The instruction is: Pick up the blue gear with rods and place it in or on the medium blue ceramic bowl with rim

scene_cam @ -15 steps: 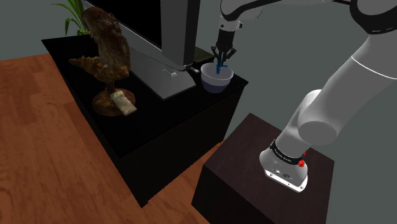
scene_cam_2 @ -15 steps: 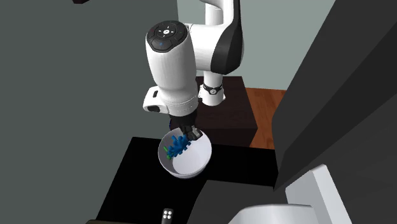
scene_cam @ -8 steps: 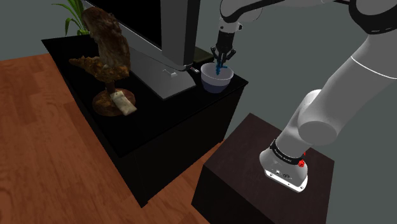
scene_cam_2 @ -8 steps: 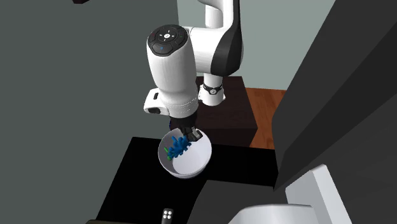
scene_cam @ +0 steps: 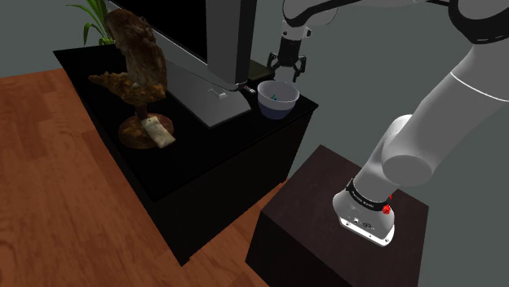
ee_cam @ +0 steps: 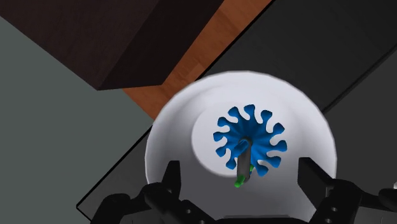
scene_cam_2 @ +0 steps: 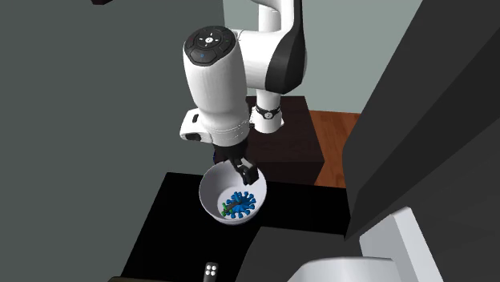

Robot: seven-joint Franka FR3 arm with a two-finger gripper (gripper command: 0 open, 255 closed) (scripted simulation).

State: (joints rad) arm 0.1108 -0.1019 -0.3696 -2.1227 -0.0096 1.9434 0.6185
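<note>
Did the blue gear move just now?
Yes. The blue gear dropped from the gripper down to the bottom of the white bowl.

The shoulder view came to me dim: the black counter (scene_cam: 77,64) read as one flat dark mass, its top barely told from its front along the near edge. The white arm (scene_cam: 408,151) shaded softly from white to grey around its curves. In the wrist view the bowl (ee_cam: 172,137) was the brightest thing, evenly lit, with a faint grey shade ringing its floor beneath the blue gear (ee_cam: 261,133).
</note>
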